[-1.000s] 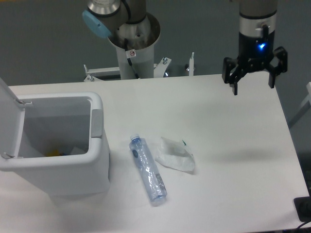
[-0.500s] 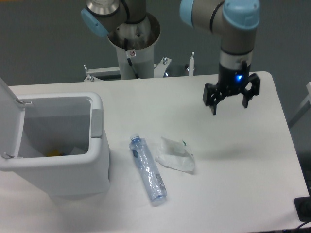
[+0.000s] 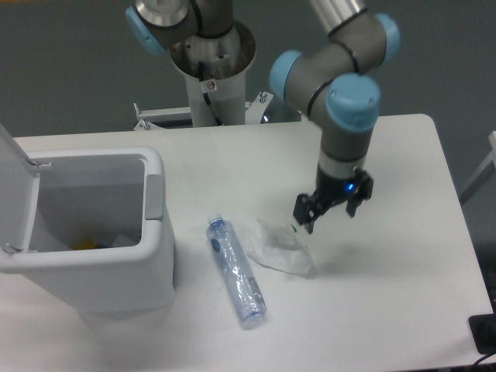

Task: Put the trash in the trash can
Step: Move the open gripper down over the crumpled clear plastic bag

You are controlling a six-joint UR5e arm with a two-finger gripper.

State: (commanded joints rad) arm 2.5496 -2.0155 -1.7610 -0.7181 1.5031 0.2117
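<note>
A crumpled white translucent wrapper (image 3: 278,249) with a small green mark lies on the white table (image 3: 387,294), just right of a crushed clear plastic bottle (image 3: 235,270) with a blue label. My gripper (image 3: 331,219) is open and empty. It hangs well above the table, close to the wrapper's upper right edge, apart from it. The white trash can (image 3: 116,232) stands at the left with its lid (image 3: 14,194) hinged open; some items lie inside it.
The robot's base column (image 3: 211,70) stands behind the table's far edge, with metal brackets (image 3: 306,101) beside it. A dark object (image 3: 484,333) sits at the table's front right corner.
My gripper has come down and to the left, from above the table's far right part to above and beside the wrapper. It stays open. The wrapper and bottle have not moved.
</note>
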